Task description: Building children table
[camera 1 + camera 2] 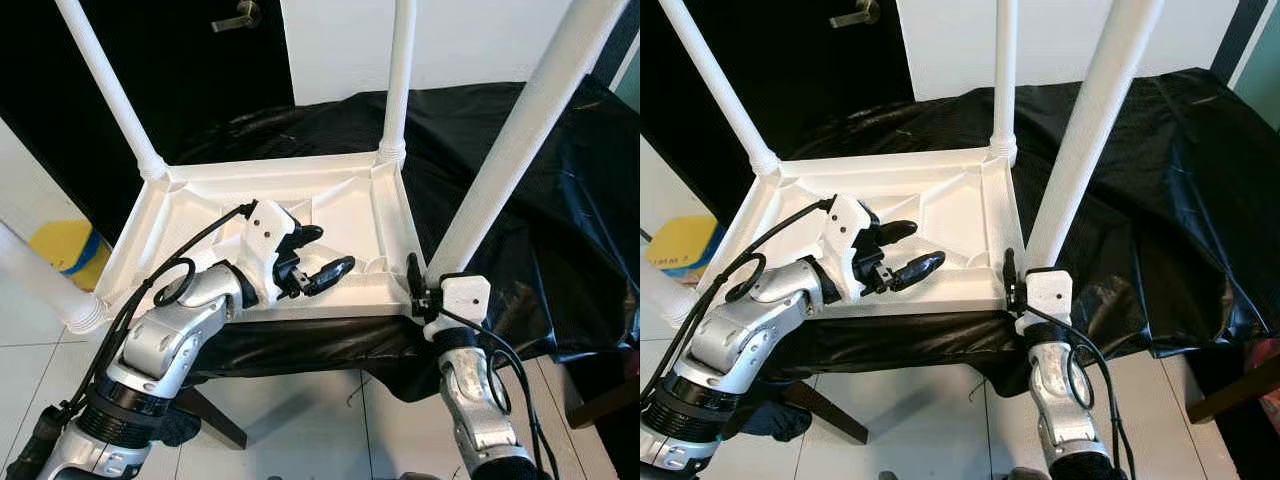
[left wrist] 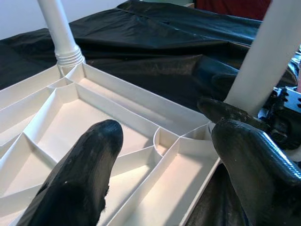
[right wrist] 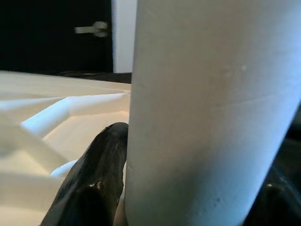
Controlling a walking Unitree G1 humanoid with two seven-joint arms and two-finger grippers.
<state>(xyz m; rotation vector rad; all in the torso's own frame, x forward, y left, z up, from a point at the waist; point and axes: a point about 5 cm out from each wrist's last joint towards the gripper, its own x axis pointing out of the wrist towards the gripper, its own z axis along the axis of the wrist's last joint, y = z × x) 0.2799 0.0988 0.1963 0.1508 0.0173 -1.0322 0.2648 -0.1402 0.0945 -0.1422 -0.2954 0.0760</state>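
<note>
- A white children's table [image 1: 300, 205] lies upside down on a surface draped in black plastic sheeting [image 1: 560, 200], its ribbed underside facing up and its white legs standing upward from the corners.
- The left gripper [image 1: 318, 255] hovers over the near part of the ribbed underside, its jaws spread wide with nothing between them; in the left wrist view the two black fingers [image 2: 80, 179] frame the empty compartments without touching the ribs.
- Beyond those jaws, the far legs [image 1: 398, 75] rise from their threaded sockets.
- The right gripper [image 1: 420, 290] sits at the near right corner of the table, its jaws closed around the base of the thick near right leg [image 1: 520, 140]; the right wrist view shows a black finger [image 3: 94, 179] pressed against the leg's side.
- That leg slants up and away from the jaws.
- Behind the table, a dark door [image 1: 180, 60] with a metal handle [image 1: 238, 16] stands next to a white wall.
- A yellow object [image 1: 65, 250] lies on the tiled floor, left of the left jaws.
</note>
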